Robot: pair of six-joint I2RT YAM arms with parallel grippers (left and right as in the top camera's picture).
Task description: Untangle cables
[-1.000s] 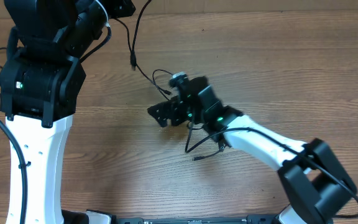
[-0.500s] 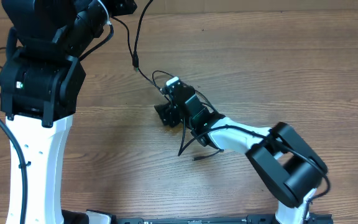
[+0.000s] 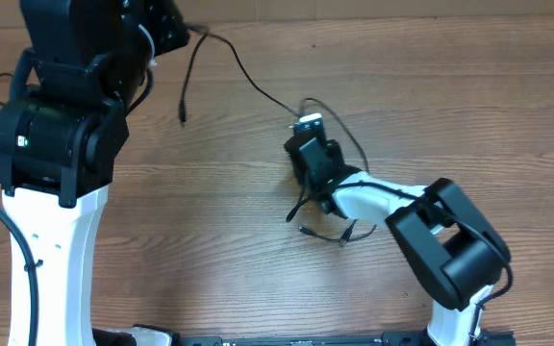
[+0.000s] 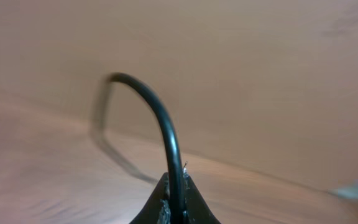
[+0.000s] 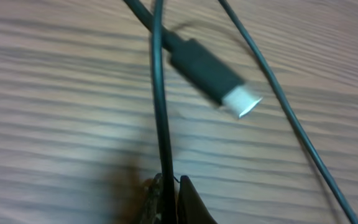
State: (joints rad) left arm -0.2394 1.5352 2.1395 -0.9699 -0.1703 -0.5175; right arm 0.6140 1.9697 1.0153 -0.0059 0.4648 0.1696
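Note:
Several thin black cables lie on the wooden table. My left gripper at the top left is shut on one cable, raised off the table. That strand runs taut down to the right, and a plug end dangles below it. At the table's middle my right gripper is shut on another strand. In the right wrist view a black plug with a white tip and a further strand lie just beyond it. Loose ends trail below the right gripper.
The left arm's bulky black and white body fills the left side. The right arm reaches in from the lower right. A cable loop curls beside the right wrist.
My right gripper has gone from open to shut on a strand and shifted right. The left arm has drawn its cable taut, and the dangling plug has swung left.

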